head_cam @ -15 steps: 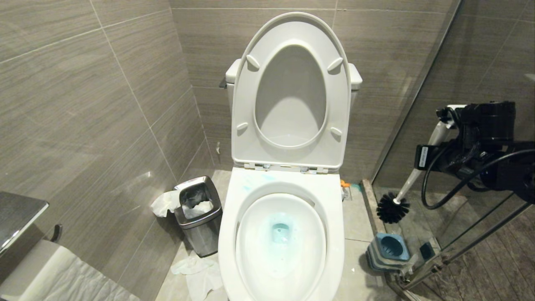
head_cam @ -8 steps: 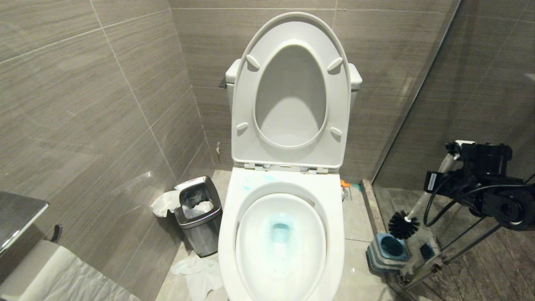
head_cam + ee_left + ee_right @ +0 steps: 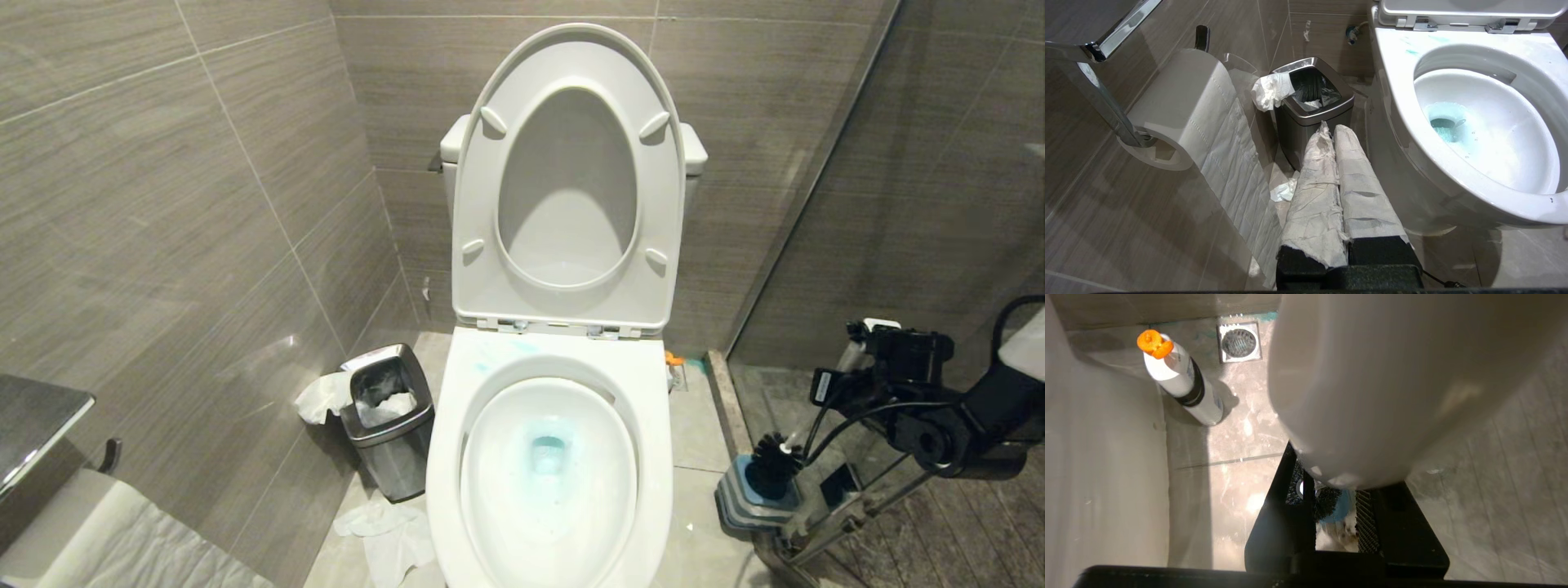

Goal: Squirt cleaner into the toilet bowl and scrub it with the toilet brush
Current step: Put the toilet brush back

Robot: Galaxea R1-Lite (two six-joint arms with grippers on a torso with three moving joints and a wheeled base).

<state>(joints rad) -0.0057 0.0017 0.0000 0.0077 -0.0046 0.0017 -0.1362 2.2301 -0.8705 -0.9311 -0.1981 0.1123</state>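
Right pincer [image 3: 867, 349], lower right of frame, clamped on toilet brush [image 3: 775, 463] handle; bristles sit at the blue-grey holder [image 3: 755, 490], likely docking it (scrub apparently done). Toilet bowl [image 3: 653, 384], centre, holds teal-tinted water. Left pincer [image 3: 1336, 134] closed, idle.

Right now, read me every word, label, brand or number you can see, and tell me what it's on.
No text here is readable.
White tag on the right hand: print too small to read.
Label on the white bottle with the orange cap: blurred, unreadable.
Toilet bowl, waste bin and brush holder: no visible markings.
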